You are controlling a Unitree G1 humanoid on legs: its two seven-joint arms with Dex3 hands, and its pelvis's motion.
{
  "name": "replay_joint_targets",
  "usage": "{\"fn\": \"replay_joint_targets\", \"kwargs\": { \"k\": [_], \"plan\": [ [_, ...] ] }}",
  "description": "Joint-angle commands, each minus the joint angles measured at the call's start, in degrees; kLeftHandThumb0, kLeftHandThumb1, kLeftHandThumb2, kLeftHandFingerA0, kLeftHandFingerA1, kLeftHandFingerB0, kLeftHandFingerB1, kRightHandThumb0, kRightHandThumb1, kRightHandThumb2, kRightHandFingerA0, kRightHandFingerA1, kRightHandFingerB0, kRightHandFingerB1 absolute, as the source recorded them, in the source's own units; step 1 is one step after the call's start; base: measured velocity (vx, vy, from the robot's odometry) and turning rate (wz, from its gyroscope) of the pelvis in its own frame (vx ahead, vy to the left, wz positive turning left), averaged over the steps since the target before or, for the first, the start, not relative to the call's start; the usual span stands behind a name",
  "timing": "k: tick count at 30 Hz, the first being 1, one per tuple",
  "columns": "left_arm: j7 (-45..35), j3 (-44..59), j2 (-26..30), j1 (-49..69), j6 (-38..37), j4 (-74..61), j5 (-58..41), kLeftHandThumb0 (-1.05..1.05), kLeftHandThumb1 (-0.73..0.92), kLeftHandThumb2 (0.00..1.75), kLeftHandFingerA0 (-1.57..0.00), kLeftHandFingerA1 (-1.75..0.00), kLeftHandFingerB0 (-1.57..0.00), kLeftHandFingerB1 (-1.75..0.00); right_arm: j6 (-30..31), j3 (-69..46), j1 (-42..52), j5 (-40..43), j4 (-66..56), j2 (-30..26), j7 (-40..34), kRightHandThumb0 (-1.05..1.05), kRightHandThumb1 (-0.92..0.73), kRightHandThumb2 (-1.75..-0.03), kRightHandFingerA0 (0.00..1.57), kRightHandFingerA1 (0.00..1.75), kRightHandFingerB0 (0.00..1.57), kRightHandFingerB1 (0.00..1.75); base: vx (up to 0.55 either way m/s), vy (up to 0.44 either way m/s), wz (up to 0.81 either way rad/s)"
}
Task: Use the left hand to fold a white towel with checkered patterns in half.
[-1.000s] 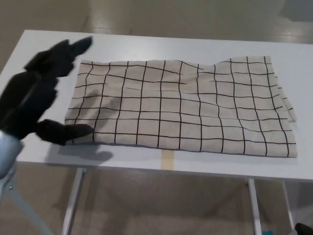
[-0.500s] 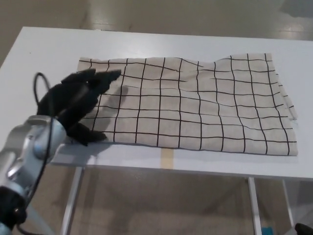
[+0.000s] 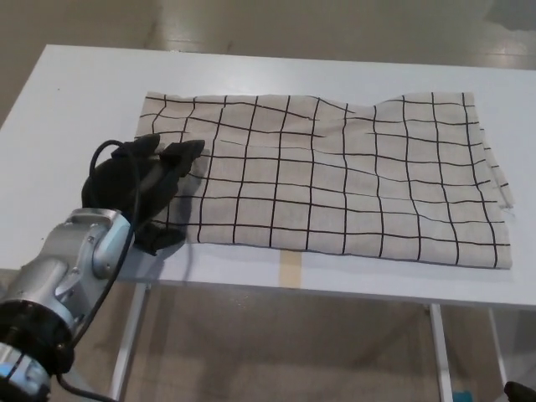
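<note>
A: Towel (image 3: 335, 180) — white with a black checkered grid. In the head view, our only one, we see it spread across a white desk (image 3: 75, 92), long side running left to right, nearly reaching the desk's near edge.

B: Is it folded yet?

A: We judge not. No edge is lifted or carried over. It lies flat apart from light ripples near the far edge. At the right end a second edge peeks out beneath the top one, so it may be doubled there; we cannot say for certain. The whole fold seems left to do.

B: Where are our hands?

A: Our left hand (image 3: 142, 180) hovers at the towel's left end, over the near-left corner. Its fingers (image 3: 180, 153) are loosely curled and hang above the cloth, while the thumb sits by the near edge. No cloth is pinched between them. The silver forearm (image 3: 79, 264) comes in from the lower left, with a black cable looped beside the wrist. Our right hand is out of view.

B: Anything in the way?

A: Nothing else sits on the desk. A strip of tan tape (image 3: 290, 270) marks its front edge. Below we see the desk legs (image 3: 126, 352) and a pale floor (image 3: 293, 343). The path rightward across the towel looks free.
</note>
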Motion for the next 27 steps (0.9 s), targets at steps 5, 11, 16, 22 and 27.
{"fn": "replay_joint_targets", "kwargs": {
  "k": [5,11,16,22,27],
  "plan": [
    [0.6,-3.1,-1.6,-0.1,1.6,3.4,1.8,-0.37,0.40,0.68,0.00,-0.05,0.00,-0.18,-1.3,0.6,1.3,-0.9,-0.4,-0.5,0.0,-0.23,-0.57,-0.58,0.47,0.49,0.47,0.43,0.00,0.000,0.00],
    [-2.0,-2.4,0.8,2.3,2.1,-3.3,0.5,-0.38,0.38,0.66,0.00,-0.03,0.00,-0.16,-1.0,0.7,0.3,-0.7,0.0,-0.6,-0.2,-0.22,-0.57,-0.58,0.47,0.49,0.47,0.43,0.00,0.000,0.00],
    [-4.8,-0.3,3.4,4.5,0.9,-8.1,-1.8,-0.38,0.41,0.68,0.00,-0.05,0.00,-0.17,-1.0,0.3,0.1,-0.1,0.3,-0.7,0.0,-0.22,-0.57,-0.58,0.47,0.50,0.47,0.43,0.00,0.000,0.00],
    [-5.7,1.3,5.5,6.5,1.0,-11.7,-2.2,-0.36,0.43,0.61,0.00,-0.03,0.00,-0.14,-1.2,0.3,0.2,0.0,0.7,-0.5,0.1,-0.22,-0.56,-0.59,0.48,0.50,0.48,0.44,0.00,0.000,0.00],
    [-6.6,3.1,6.8,8.6,1.1,-14.5,-2.5,-0.38,0.48,0.54,0.00,-0.07,0.00,-0.18,-1.2,0.4,0.9,-0.3,0.4,-0.4,-0.1,-0.22,-0.56,-0.58,0.49,0.50,0.48,0.44,0.00,0.000,0.00]
  ]
}}
